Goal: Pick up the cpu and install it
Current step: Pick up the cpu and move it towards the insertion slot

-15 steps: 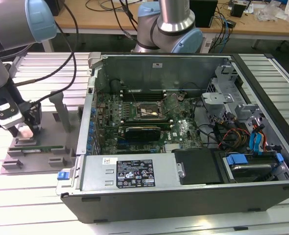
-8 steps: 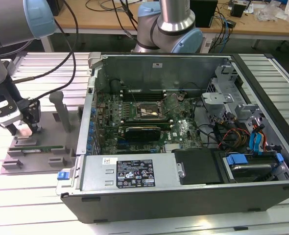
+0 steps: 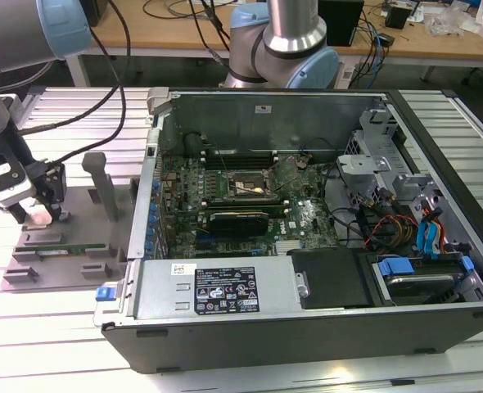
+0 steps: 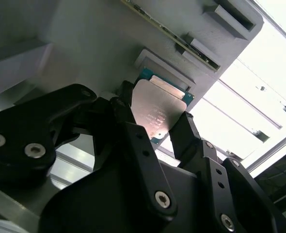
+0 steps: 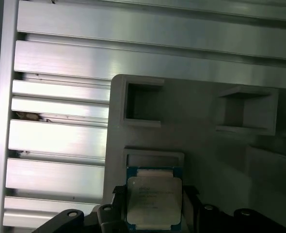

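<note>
I have the gripper [image 3: 41, 214] low over the grey tray [image 3: 94, 250], which lies just beside the case [image 3: 225, 299], on the exterior view's left. In both wrist views the jaws are clamped on the cpu [image 4: 157, 109] [image 5: 154, 201], a finger [image 4: 133, 133] at each edge, close above the tray.

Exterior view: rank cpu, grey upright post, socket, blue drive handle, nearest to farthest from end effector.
1. cpu, at the end effector.
2. grey upright post, just toward the exterior view's right.
3. socket, mid-frame.
4. blue drive handle, exterior view's far right.
</note>
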Controlling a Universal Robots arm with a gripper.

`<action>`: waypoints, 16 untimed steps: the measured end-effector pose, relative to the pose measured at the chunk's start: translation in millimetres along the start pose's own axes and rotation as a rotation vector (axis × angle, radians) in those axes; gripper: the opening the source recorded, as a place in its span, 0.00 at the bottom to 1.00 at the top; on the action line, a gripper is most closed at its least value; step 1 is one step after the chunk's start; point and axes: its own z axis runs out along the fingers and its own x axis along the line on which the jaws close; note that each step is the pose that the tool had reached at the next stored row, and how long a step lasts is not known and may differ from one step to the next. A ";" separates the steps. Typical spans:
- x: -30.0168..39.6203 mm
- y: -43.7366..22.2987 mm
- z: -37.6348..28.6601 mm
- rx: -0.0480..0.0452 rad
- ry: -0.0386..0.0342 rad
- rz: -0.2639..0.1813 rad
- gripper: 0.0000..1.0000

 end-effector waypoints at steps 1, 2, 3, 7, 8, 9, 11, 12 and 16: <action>0.0 0.0 -1.0 0.0000 0.0001 0.000 0.55; 0.0 0.0 -1.6 0.0000 0.0001 0.000 0.55; -0.1 -0.1 -3.0 0.0001 0.0001 0.000 0.55; -0.2 -0.2 -8.3 0.0001 0.0000 0.000 0.55; -0.2 -0.3 -9.0 0.0000 0.0000 0.000 0.55; -0.2 -0.3 -9.6 0.0000 0.0000 0.000 0.55; -0.2 -0.3 -11.5 0.0001 0.0000 0.000 0.55; -0.3 -0.4 -13.2 0.0000 0.0001 0.000 0.55; -0.4 -0.5 -19.4 0.0001 0.0001 0.000 0.55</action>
